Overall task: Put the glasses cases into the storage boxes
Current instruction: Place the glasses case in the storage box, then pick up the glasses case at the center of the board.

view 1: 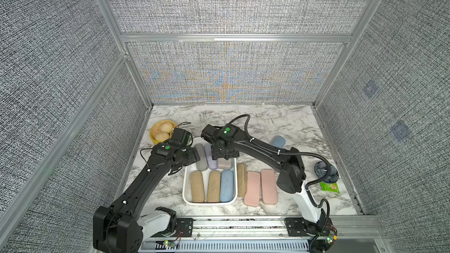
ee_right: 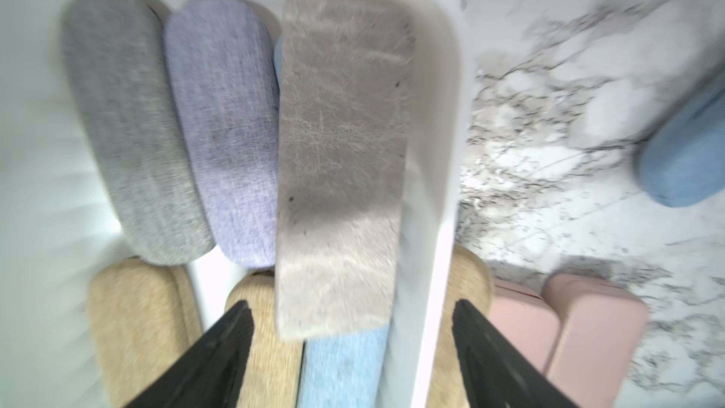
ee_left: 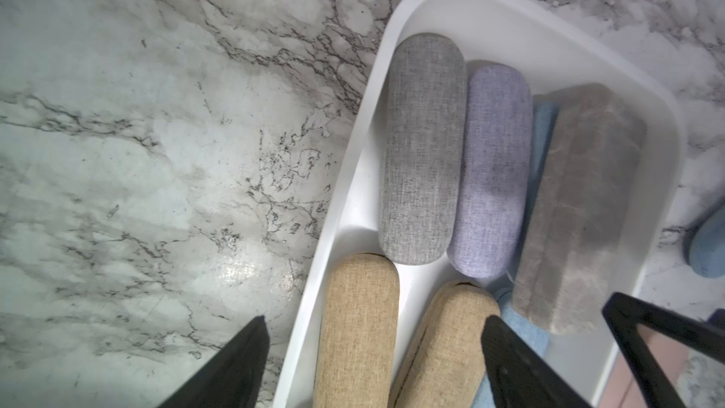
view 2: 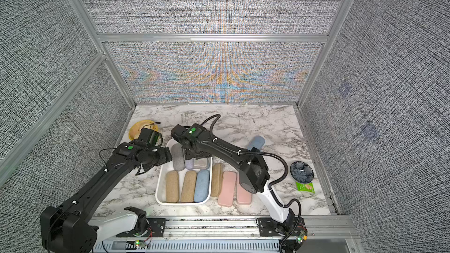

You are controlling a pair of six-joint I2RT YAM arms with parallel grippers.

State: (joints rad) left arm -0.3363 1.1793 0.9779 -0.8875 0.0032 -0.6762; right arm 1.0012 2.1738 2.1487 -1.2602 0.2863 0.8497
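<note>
Inside the white tray (view 1: 184,186): two rows of cases, every long axis running roughly 12 to 6 o'clock in both top views.
Far row, 9 to 3 o'clock: grey rounded case (view 1: 201,156), lilac case (view 1: 210,160), grey blocky case (view 1: 224,163).
Near row: tan pair (view 1: 197,186), then blue case (view 1: 227,186).
Outside, at the tray's 3 o'clock: third tan case (view 1: 241,178) on edge against the wall, two pink cases (view 1: 252,188), all on the same axis.
At 1 o'clock: far blue case (view 1: 278,141), pointing toward 1.
Right gripper (ee_right: 353,304): above the blocky case, jaws spread wide, touching nothing.
Left gripper (ee_left: 374,317): over the tray's 9 o'clock rim, jaws apart, empty.
Wrist views only: blue strip (ee_left: 545,131) beside the blocky case, which the right arm hides from above.
</note>
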